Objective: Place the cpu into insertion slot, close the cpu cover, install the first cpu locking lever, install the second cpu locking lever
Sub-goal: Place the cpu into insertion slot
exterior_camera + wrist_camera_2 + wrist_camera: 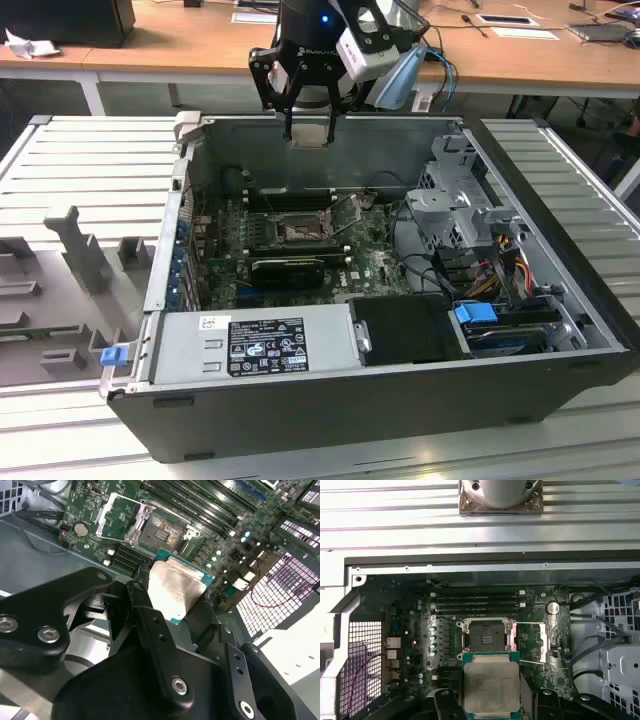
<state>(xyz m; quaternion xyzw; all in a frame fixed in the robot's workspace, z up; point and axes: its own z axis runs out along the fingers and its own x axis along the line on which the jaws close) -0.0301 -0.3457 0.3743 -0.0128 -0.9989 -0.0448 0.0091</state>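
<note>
The gripper point(309, 128) hangs above the open computer case point(300, 410), its 2 fingers clamped on opposite edges of the cpu point(491, 687). Below, the insertion slot point(486, 636) lies bare, with the cpu cover point(543, 645) tilted open beside it. The chip looks light, thin and rigid, and probably fragile underneath. A level, gentle grip on its edges seems the safest hold.

No legible text; black label point(267, 346) on power supply point(185, 352) too small to read
</note>
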